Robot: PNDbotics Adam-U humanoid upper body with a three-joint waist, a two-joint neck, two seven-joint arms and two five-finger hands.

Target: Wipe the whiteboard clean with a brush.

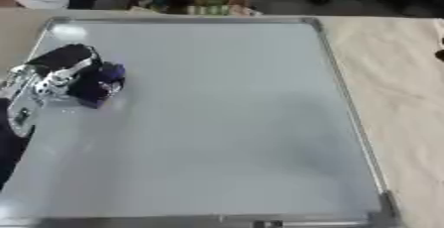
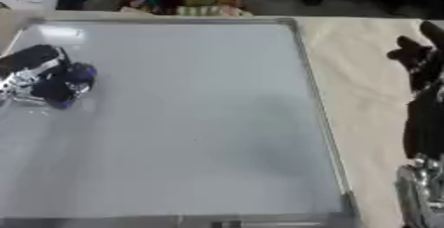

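Presently a dark blue brush [image 1: 102, 84] is held in the curled fingers of the left hand [image 1: 61, 73] and pressed against the whiteboard [image 1: 217, 123] near its left edge. Fingers of the right hand [image 2: 418, 58] are seen relaxed above the pale surface [image 2: 373, 98], beside the board.

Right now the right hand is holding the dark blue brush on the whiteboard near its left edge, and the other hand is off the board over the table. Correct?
Not quite: the left hand holds the dark blue brush on the whiteboard near its left edge, as the left eye view shows. The right hand is the one off the board, over the table.
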